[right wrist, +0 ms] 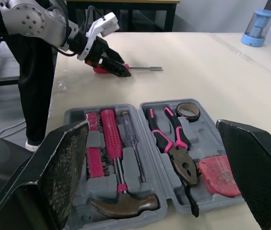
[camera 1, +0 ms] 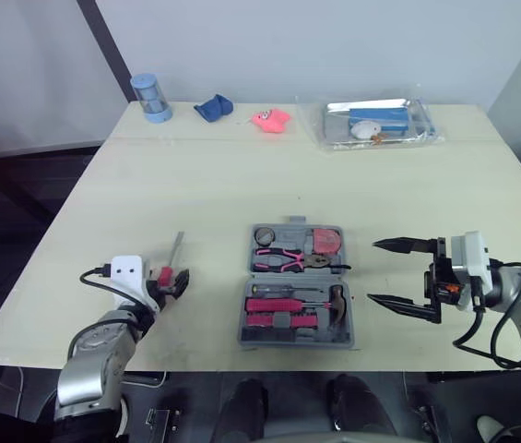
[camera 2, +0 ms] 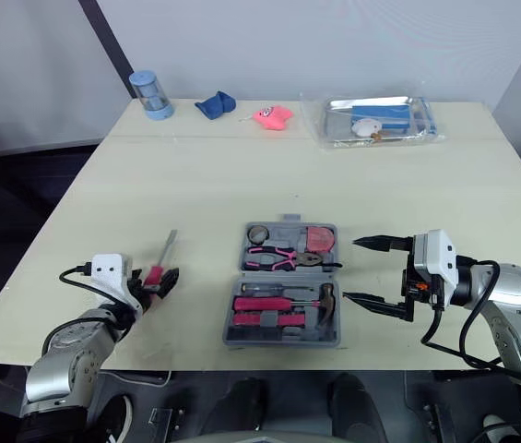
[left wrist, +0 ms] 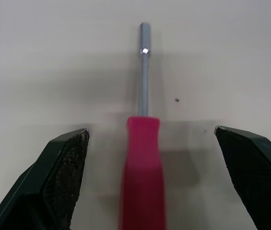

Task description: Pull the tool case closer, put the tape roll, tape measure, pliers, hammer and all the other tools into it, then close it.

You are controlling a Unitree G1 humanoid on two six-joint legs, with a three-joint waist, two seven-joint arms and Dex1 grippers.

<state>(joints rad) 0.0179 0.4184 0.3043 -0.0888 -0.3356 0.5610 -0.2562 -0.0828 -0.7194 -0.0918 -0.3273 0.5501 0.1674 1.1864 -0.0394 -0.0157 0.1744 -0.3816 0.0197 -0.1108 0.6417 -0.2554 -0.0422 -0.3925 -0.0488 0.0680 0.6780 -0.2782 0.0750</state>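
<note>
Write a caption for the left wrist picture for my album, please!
The open left gripper flanks a red-handled screwdriver with a silver metal shaft, lying untouched on the pale table.

Desk (camera 1: 242,185): pale top, smooth, matt with a faint sheen.
Tool case (right wrist: 73,117): grey moulded plastic, matt.
Screwdriver (left wrist: 143,172): glossy red-pink plastic handle, bright polished metal shaft.
Hammer (right wrist: 125,203): dull brownish metal head, bare steel neck, pink ribbed grip.
Pliers (right wrist: 176,143): dark metal head, pink-and-black plastic grips, slight gloss.
Tape measure (right wrist: 219,175): pinkish-red housing, matt, looks scuffed.
Left claw (camera 1: 177,280) and right claw (camera 1: 372,270): hard black fingers; pads (left wrist: 70,163) rough, gritty, speckled.
Bag (camera 1: 371,123) at the desk's far edge: clear glossy film, crinkled.
</note>
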